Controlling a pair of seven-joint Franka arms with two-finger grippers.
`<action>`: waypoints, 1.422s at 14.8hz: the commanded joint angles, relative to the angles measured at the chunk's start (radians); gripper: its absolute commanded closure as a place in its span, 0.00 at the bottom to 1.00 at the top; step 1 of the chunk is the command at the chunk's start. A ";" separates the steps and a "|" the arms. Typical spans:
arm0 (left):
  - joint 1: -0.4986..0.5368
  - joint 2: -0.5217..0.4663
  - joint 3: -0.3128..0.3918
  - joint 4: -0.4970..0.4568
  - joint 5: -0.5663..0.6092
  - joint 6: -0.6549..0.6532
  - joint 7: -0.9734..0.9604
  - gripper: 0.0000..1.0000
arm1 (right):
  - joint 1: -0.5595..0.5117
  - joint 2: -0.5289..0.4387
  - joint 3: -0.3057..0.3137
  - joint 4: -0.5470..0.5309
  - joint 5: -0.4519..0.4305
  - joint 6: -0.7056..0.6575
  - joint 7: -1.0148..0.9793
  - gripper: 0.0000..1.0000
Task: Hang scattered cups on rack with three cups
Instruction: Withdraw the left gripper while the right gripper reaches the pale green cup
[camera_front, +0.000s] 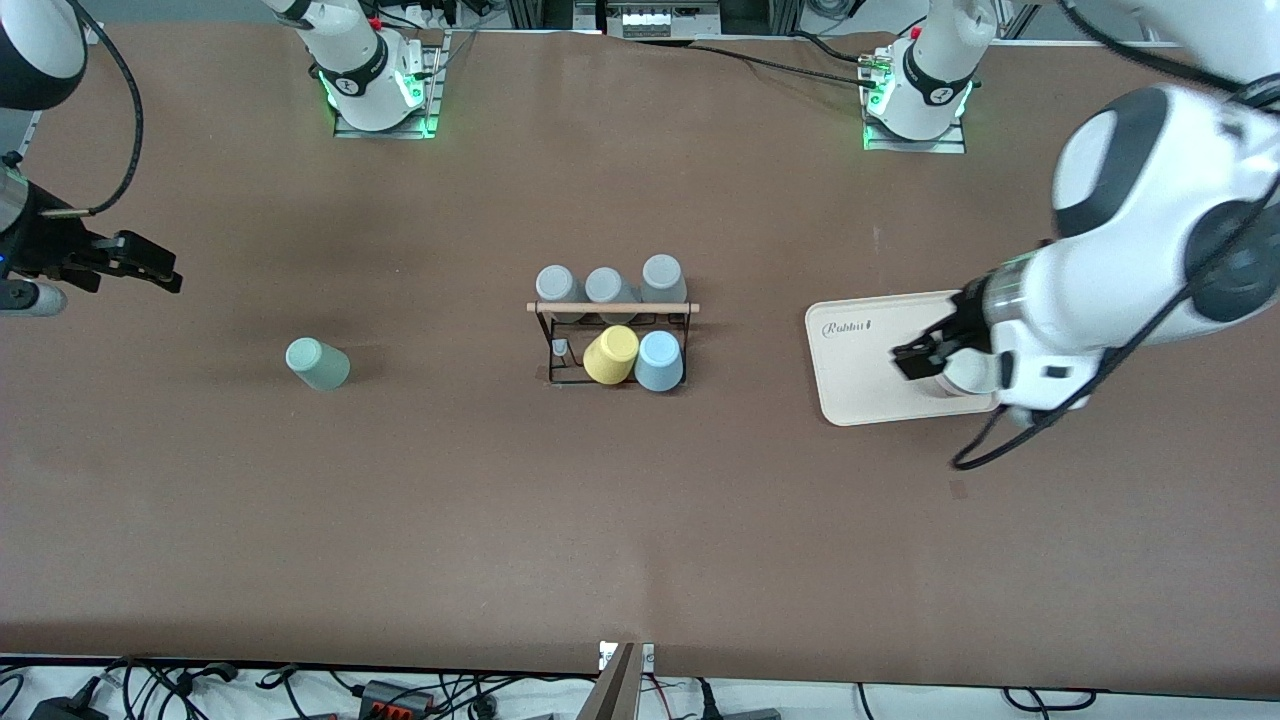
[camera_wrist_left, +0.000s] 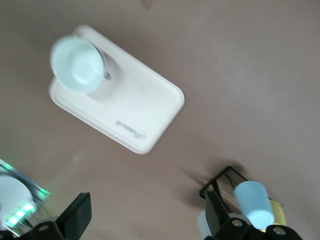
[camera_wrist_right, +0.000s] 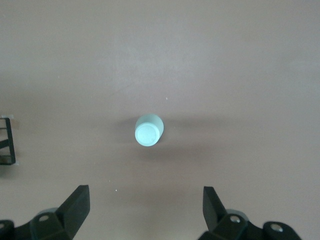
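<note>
Mint-green cup upside down on bench, below and ahead of open, empty right end effector; left end effector open over beige tray, moving.

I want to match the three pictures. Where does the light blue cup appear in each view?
Front view: blue cup on the rack, beside the yellow cup, toward the left arm's end.
Left wrist view: blue cup by the rack's black frame.
Right wrist view: not in it.
Shared landmark: the rack; a corner of its frame shows in the right wrist view too.
</note>
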 joint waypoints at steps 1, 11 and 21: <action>0.041 -0.119 -0.001 -0.036 0.045 -0.060 0.108 0.00 | 0.025 0.075 -0.002 0.011 -0.003 -0.005 -0.011 0.00; 0.128 -0.204 0.002 -0.130 0.053 -0.193 0.522 0.00 | 0.080 0.250 -0.006 -0.096 -0.014 0.214 0.029 0.00; 0.135 -0.498 -0.155 -0.575 0.160 0.062 0.544 0.00 | 0.054 0.332 -0.009 -0.248 -0.011 0.466 0.030 0.00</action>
